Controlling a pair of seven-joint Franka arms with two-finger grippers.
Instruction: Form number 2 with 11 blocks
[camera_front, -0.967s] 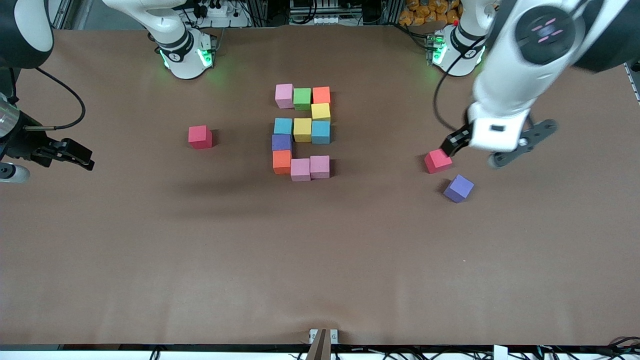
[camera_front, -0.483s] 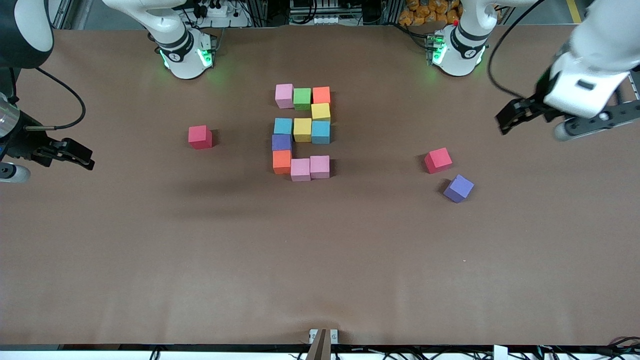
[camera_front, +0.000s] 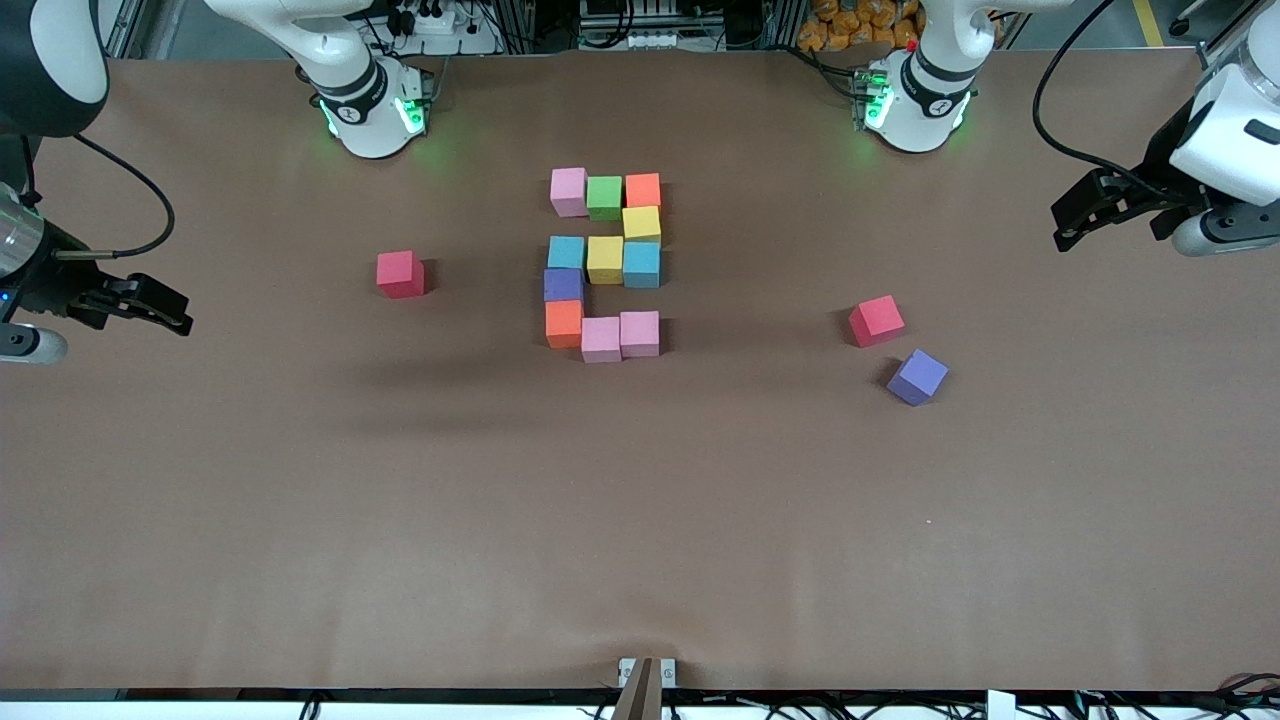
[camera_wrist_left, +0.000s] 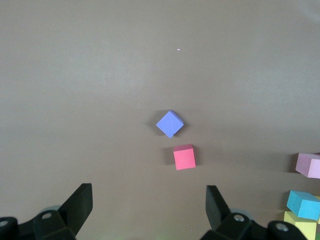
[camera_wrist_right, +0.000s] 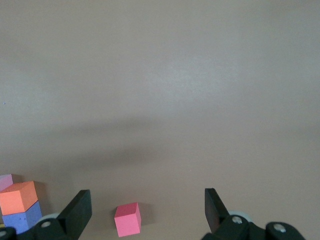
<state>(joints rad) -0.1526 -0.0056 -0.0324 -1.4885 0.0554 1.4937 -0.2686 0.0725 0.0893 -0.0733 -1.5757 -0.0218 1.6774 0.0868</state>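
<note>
Number 2: eleven touching blocks in the middle of the desk, well apart from both end effectors and between them; three wide, five tall, the bottom row visibly stepped.
Top row: pink block, green block, orange block, the row farthest from the front camera.
Bottom row: second orange block and two pink ones, nearest the front camera.
Change: one second ago the left end effector hung just beside the loose red cube; now it has drawn away over the left arm's end of the desk, fingers spread, carrying nothing.
Red cube: unmoved, resting on the desk, well clear of the left end effector.
Spare purple cube: just beside that red cube, nearer the front camera, untouched.
Second red cube: alone between the digit and the right end effector.
Right end effector: waits over the right arm's end of the desk, released and empty, same place throughout.
Meaning: the digit looks complete; the retreat reads as the arms parking, with three spare cubes left out.
</note>
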